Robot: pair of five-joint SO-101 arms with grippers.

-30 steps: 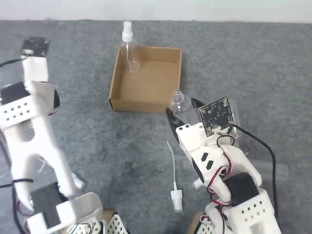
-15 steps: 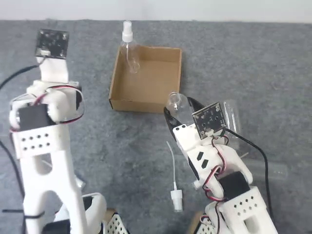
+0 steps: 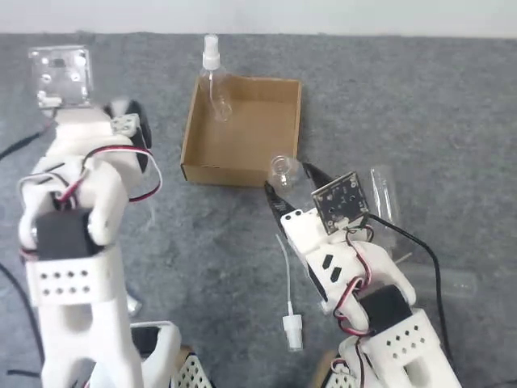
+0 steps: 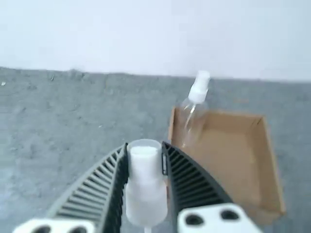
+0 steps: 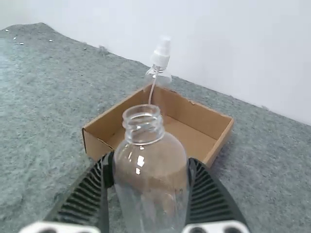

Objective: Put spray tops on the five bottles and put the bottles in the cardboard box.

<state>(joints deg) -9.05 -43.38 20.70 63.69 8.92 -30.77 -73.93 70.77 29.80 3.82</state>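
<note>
At the high view's left, the left gripper point(image 4: 144, 150) pinches a spray top point(image 4: 144, 189) between its fingers. At centre is the cardboard box point(image 3: 234, 173), with a capped bottle point(image 3: 216, 87) at its upper-left corner. Lower right of the box, the right gripper point(image 5: 149, 167) clamps an open bottle point(image 5: 148, 145) between its fingers, the neck standing past the fingertips.

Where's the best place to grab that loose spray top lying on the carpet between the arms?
Take the spray top by its white head, straight down from above, closing across its sides. It lies flat on the carpet, and its tube looks too thin to pinch.
</note>
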